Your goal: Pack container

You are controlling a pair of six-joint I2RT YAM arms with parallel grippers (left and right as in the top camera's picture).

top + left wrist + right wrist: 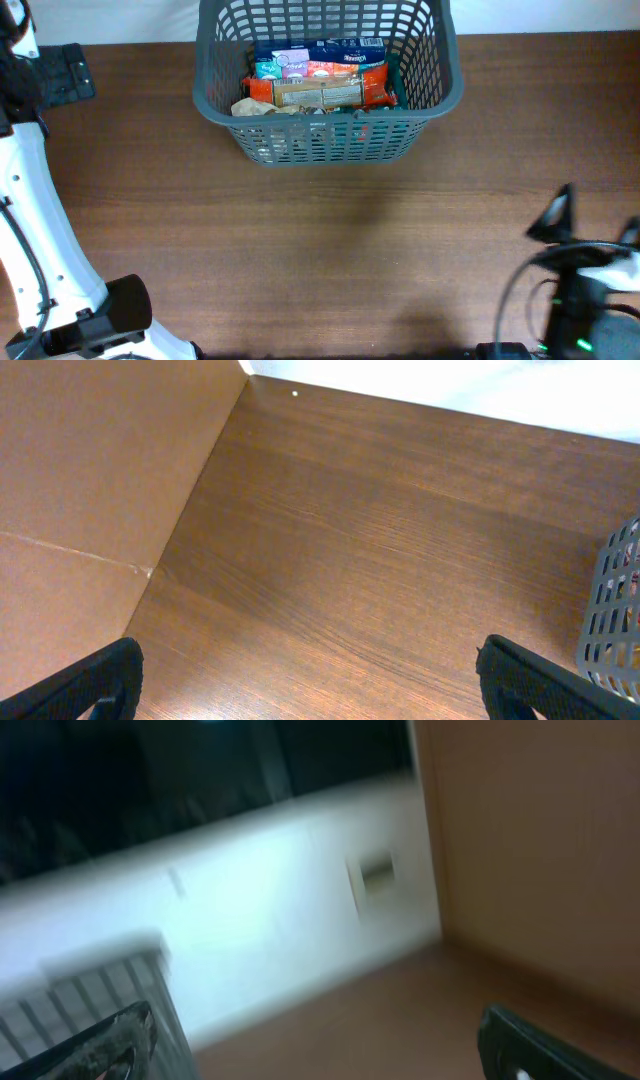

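Observation:
The dark gray lattice basket (210, 92) stands at the table's far middle. Inside lie several snack packs: a blue pack (345, 50), a pale pack (283, 62) and a red-orange pack (318, 88). My left gripper (65, 72) is at the far left, well left of the basket, open and empty; in the left wrist view (310, 680) its fingers are wide apart over bare table, with the basket's corner (612, 610) at the right edge. My right gripper (590, 228) is at the near right, open and empty. The right wrist view (320, 1045) is blurred, with the basket (90, 985) at lower left.
A brown cardboard wall (90, 490) stands along the table's left side and a white wall (260, 910) along the back. The left arm's white link (35, 230) runs down the left side of the wooden table (320, 260).

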